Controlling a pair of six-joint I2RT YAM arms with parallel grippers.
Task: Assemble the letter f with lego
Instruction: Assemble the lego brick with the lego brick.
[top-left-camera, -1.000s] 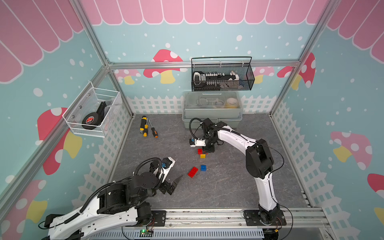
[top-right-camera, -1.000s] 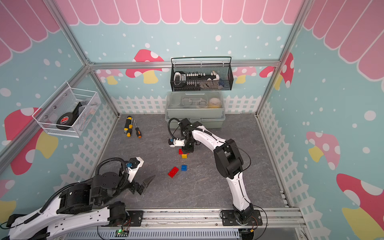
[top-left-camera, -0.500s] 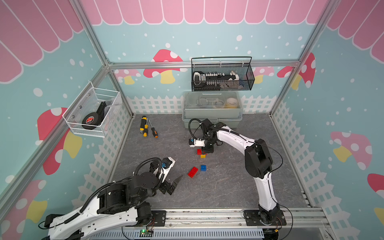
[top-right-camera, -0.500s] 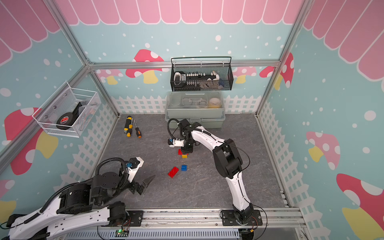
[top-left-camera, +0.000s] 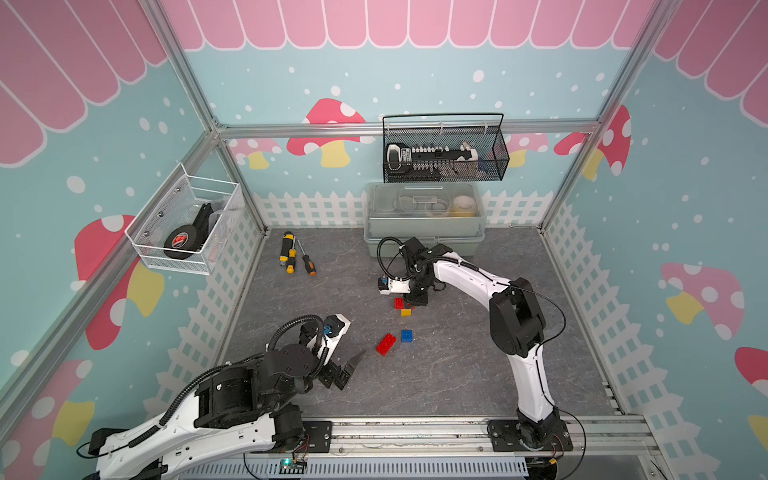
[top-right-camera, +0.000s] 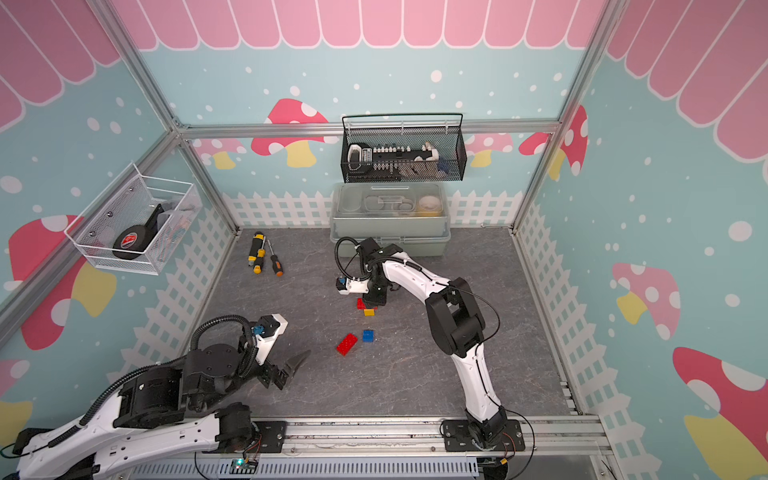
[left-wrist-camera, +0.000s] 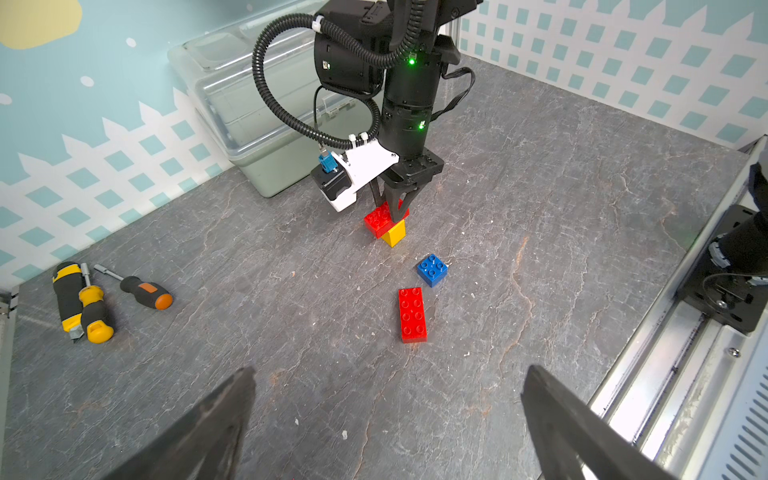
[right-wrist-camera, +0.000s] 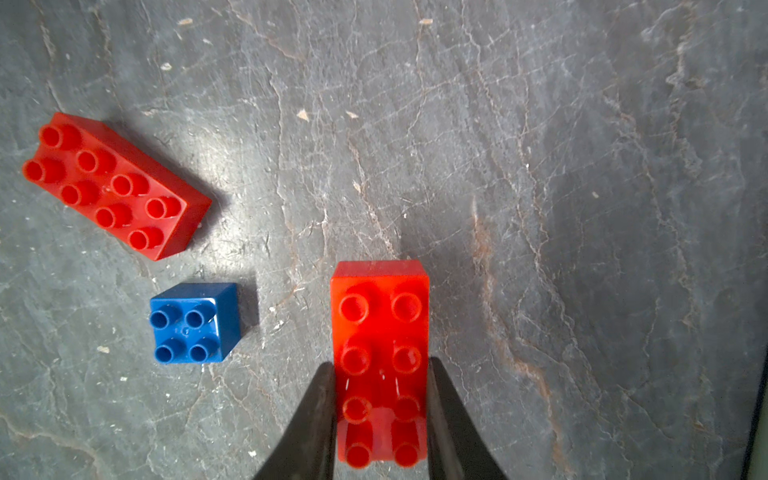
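Both top views are brightly and evenly lit from overhead, and only soft, faint shadows are cast on the floor (top-left-camera: 457, 365). In the left wrist view the scene is rendered sharply, while the left gripper (left-wrist-camera: 390, 369), close to the lens, is blurred. In the right wrist view a pale glare patch is seen on the floor beside the loose red brick (right-wrist-camera: 116, 185). Short dark shadows are thrown by it and by the blue brick (right-wrist-camera: 193, 322). The near end of the gripped red brick (right-wrist-camera: 380, 332) and the right gripper (right-wrist-camera: 380, 363) are out of focus.
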